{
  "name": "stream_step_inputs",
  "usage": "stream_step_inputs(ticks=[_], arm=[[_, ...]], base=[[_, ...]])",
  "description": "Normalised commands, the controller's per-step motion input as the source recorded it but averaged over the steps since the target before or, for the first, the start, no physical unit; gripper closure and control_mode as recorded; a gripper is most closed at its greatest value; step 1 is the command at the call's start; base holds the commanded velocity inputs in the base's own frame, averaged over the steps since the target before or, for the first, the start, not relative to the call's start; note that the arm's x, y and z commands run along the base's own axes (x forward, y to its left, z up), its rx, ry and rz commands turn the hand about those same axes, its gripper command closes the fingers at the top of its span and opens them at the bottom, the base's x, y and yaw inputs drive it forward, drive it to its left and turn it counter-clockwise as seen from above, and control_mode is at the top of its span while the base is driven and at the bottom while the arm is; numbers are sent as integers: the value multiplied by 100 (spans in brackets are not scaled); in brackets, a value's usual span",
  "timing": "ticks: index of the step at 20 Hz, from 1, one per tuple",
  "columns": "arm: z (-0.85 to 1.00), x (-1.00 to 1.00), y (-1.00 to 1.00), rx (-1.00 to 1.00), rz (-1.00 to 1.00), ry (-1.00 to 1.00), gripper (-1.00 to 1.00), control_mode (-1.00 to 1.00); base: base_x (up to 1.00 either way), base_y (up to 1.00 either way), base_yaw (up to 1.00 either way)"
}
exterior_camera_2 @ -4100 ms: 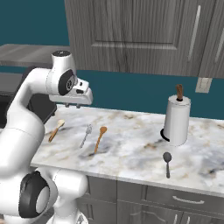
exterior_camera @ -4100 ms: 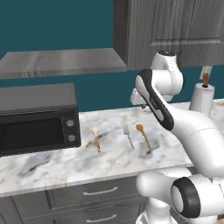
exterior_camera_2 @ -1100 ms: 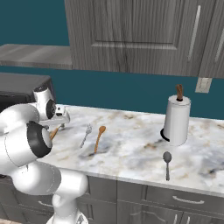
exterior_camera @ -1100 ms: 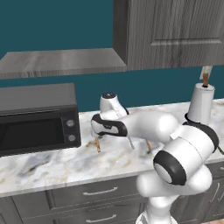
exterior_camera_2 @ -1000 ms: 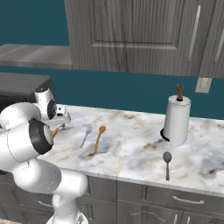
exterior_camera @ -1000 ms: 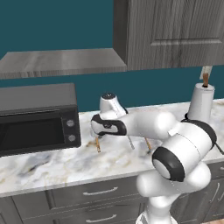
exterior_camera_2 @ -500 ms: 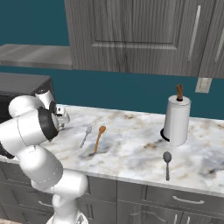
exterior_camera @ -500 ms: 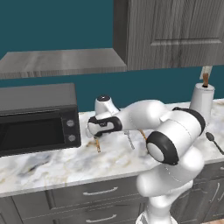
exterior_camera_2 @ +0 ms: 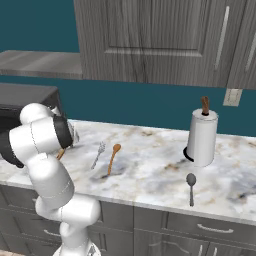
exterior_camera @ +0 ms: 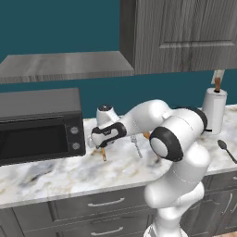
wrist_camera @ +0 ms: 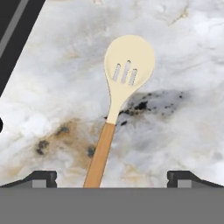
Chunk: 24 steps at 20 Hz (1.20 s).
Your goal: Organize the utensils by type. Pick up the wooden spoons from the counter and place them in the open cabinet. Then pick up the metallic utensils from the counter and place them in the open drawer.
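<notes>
The arm has swung down from mid-frame, jaws spread wide over the cream spoon (wrist_camera: 124, 94) lying at frame centre on the bench (wrist_camera: 183, 52), so a first pickup looks imminent.

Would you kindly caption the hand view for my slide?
Open gripper poised over slotted wooden spoon lying on marble counter.

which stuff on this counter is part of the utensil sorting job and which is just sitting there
Part of the job:
- slotted wooden spoon, lying between the open hand's fingertips
- orange-brown wooden spoon
- metal fork
- dark spoon
- counter

Just sitting there:
- microwave
- paper towel roll
</notes>
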Motion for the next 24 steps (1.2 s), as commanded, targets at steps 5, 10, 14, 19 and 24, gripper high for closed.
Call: stream_step_inputs(ticks=[5,10,14,19,24], arm=[[-25,15,1,0,0,0,-100,-100],[-24,10,0,0,0,0,-100,-100],[-20,12,0,0,0,0,-100,-100],[-18,12,0,0,0,0,-100,-100],[-16,11,0,0,0,0,100,-100]], base=[[0,0,0],[0,0,0],[0,0,0],[0,0,0],[0,0,0]])
